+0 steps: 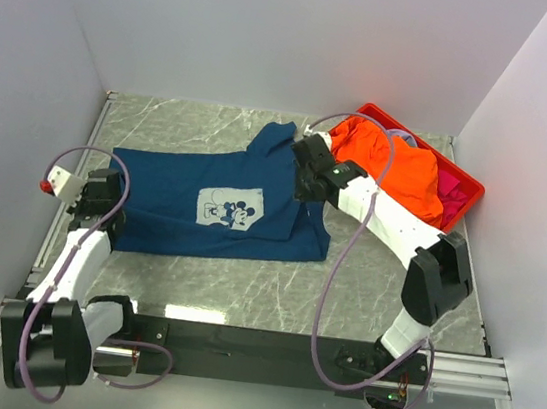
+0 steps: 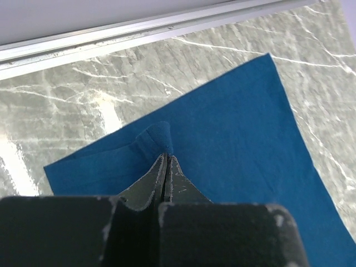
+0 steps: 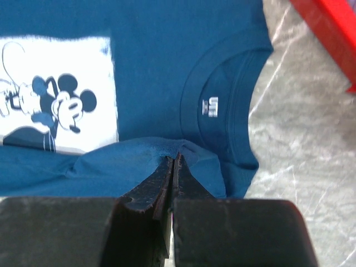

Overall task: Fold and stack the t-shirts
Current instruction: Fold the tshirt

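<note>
— Claws?
— I see the left claw (image 2: 166, 158) pinched shut on a small fold at the navy shirt's (image 1: 177, 207) 9 o'clock edge. Right claw (image 3: 174, 160) is clamped on a bunched fold beside the collar (image 3: 222, 103), at 2 o'clock.
— And the shirts?
— Navy shirt is spread mid-table (image 1: 372, 298), print (image 1: 231, 207) up. Orange shirt (image 1: 389, 167) is heaped in the crate (image 1: 470, 182) at 2 o'clock, pink shirt (image 1: 450, 200) beside it.

We see the printed t-shirt (image 1: 183, 203) lying flat in the middle of the table (image 1: 272, 295), with its collar (image 3: 247, 122) to the right. Behind it, in the far right corner, stands the crate (image 1: 473, 185), and the other t-shirts (image 1: 399, 171) are heaped in it. The left gripper (image 2: 166, 161) is at the shirt's left edge, and the right gripper (image 3: 174, 161) is just beside the collar.
</note>
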### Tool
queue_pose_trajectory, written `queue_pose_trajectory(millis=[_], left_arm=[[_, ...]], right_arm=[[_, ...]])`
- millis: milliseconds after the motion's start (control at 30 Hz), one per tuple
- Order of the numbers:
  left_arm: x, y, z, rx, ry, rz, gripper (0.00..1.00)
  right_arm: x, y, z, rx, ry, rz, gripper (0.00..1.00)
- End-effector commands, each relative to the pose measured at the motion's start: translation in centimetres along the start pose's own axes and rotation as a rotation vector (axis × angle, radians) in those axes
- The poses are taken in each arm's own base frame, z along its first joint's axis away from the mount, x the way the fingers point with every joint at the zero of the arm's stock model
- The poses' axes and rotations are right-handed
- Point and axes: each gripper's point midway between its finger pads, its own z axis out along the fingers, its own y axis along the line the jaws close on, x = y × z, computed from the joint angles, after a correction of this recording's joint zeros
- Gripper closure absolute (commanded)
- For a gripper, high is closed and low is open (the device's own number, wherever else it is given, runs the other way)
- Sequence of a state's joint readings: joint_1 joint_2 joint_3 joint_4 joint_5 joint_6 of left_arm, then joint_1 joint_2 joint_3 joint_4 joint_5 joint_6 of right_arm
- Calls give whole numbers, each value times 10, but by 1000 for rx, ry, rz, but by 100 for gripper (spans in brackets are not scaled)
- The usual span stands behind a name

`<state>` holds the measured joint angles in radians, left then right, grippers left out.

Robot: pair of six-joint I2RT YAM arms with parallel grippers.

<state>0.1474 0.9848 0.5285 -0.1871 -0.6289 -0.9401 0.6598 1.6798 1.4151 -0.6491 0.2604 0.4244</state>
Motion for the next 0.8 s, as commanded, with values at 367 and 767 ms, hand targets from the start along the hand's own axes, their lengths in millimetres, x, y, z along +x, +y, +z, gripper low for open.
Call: queue_pose_trajectory(millis=[367, 767], left_arm=[[-12, -26, 40, 42, 25, -36, 99], [-8, -25, 61, 39, 66, -59, 99]], right_arm=[[-49, -2, 21, 1, -38, -15, 100], [-67, -1, 33, -2, -32, -21, 100]])
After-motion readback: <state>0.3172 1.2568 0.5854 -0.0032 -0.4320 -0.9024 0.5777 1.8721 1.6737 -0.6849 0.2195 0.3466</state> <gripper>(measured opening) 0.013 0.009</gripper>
